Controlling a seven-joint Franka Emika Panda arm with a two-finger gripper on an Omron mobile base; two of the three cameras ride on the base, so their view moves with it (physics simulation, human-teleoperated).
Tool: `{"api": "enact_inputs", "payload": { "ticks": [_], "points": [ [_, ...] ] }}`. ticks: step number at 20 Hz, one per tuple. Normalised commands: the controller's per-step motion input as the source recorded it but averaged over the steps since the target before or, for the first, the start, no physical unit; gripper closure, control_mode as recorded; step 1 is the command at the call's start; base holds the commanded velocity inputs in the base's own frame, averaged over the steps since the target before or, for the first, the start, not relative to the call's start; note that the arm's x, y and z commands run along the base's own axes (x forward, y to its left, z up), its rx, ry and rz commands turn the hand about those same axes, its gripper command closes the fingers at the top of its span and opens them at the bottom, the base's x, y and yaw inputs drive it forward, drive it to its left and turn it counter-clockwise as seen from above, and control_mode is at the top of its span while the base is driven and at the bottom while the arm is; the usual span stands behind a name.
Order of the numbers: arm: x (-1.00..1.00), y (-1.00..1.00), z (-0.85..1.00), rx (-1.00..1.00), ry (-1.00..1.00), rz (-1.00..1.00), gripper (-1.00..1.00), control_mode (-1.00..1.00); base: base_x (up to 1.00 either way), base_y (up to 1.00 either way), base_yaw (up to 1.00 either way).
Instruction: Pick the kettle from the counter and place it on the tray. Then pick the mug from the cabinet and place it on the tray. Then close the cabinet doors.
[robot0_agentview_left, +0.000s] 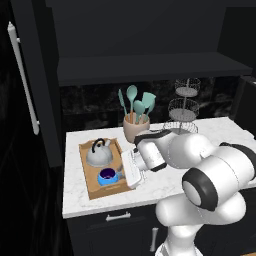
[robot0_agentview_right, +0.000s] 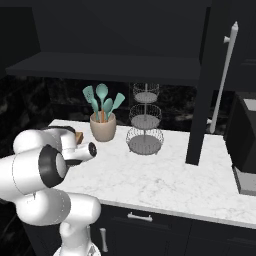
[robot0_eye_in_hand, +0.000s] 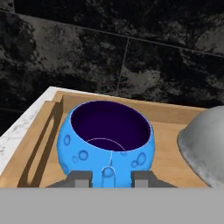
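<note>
Blue mug (robot0_eye_in_hand: 106, 144) sits in tray (robot0_eye_in_hand: 170, 114) right at my gripper (robot0_eye_in_hand: 107, 178); fingertips (robot0_eye_in_hand: 78, 178) flank its handle, whether gripping I cannot tell; kettle (robot0_eye_in_hand: 205, 144) beside mug, also in tray.

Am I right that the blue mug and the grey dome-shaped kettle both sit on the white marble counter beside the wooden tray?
Not quite: the bright blue mug and grey dome-shaped metal kettle both sit inside the light-brown wooden tray, not beside it. The left base view shows this.
</note>
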Motion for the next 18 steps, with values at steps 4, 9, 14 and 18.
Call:
{"api": "enact_inputs", "payload": {
  "ticks": [4, 9, 14, 18],
  "points": [
    [0.00, 0.00, 0.00, 0.00, 0.00, 0.00, -1.00, -1.00, 0.00, 0.00, 0.00],
    [-0.01, -0.01, 0.01, 0.01, 0.00, 0.00, -1.00, -1.00, 0.00, 0.00, 0.00],
    [-0.23, -0.08, 0.41, 0.06, 0.00, -0.08, -1.00, -1.00, 0.00, 0.00, 0.00],
    [-0.42, -0.09, 0.71, 0.05, 0.00, -0.11, -1.00, -1.00, 0.00, 0.00, 0.00]
  ]
}}
